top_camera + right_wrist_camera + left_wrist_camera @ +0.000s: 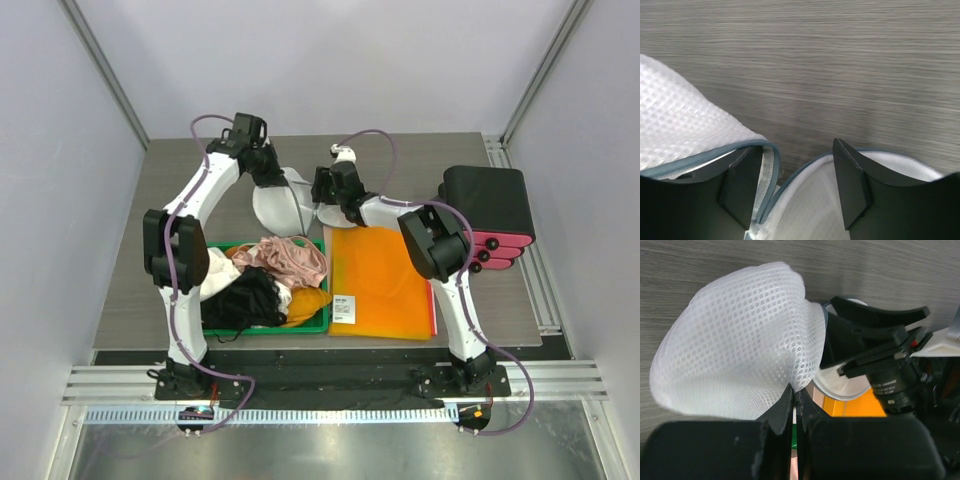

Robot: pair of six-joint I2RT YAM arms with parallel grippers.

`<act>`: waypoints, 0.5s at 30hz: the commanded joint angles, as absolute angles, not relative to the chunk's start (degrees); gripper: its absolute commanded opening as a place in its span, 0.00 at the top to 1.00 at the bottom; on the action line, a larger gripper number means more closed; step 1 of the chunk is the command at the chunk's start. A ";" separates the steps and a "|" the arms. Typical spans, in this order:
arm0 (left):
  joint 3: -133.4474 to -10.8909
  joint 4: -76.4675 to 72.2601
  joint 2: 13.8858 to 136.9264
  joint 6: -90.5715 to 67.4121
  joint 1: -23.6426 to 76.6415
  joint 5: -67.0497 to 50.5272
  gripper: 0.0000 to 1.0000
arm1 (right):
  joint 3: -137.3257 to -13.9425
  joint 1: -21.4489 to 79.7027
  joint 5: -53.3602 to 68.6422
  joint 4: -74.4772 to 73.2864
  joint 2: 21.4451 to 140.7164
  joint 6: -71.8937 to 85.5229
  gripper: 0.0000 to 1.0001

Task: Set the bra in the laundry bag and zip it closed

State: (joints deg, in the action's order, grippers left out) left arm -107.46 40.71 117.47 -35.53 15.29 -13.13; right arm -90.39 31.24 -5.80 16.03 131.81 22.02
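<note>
The white mesh laundry bag (278, 208) lies on the table behind the tray, its mouth unzipped. My left gripper (274, 178) is shut on the edge of its dome (735, 350), pinching the mesh at the fingertips (795, 390). My right gripper (322, 195) stands open at the bag's mouth (797, 147). One finger (742, 185) is tucked under the dome's grey-trimmed rim (700, 155) and the other finger (852, 185) rests over the round flap (810, 205). The black bra (245, 298) lies in the green tray, away from both grippers.
The green tray (324, 300) also holds a pink lacy garment (290, 258) and a yellow one (308, 303). An orange sheet (385, 280) lies right of it. A black box on pink blocks (488, 200) stands at the far right.
</note>
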 commanded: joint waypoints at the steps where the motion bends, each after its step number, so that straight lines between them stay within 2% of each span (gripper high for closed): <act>1: -106.00 38.67 114.43 -34.72 15.03 -17.22 1.00 | -93.86 30.32 -10.37 12.83 130.96 18.11 0.36; 5: -106.78 38.85 114.43 -34.80 14.94 -16.88 1.00 | -93.60 30.32 -10.37 12.66 129.38 16.44 0.32; 9: -110.90 40.25 115.57 -34.80 14.85 -16.61 1.00 | -91.15 30.93 -10.98 11.69 125.08 15.47 0.24; 15: -115.13 41.05 118.03 -35.77 14.50 -16.87 1.00 | -80.18 33.40 -15.56 13.44 113.74 11.60 0.16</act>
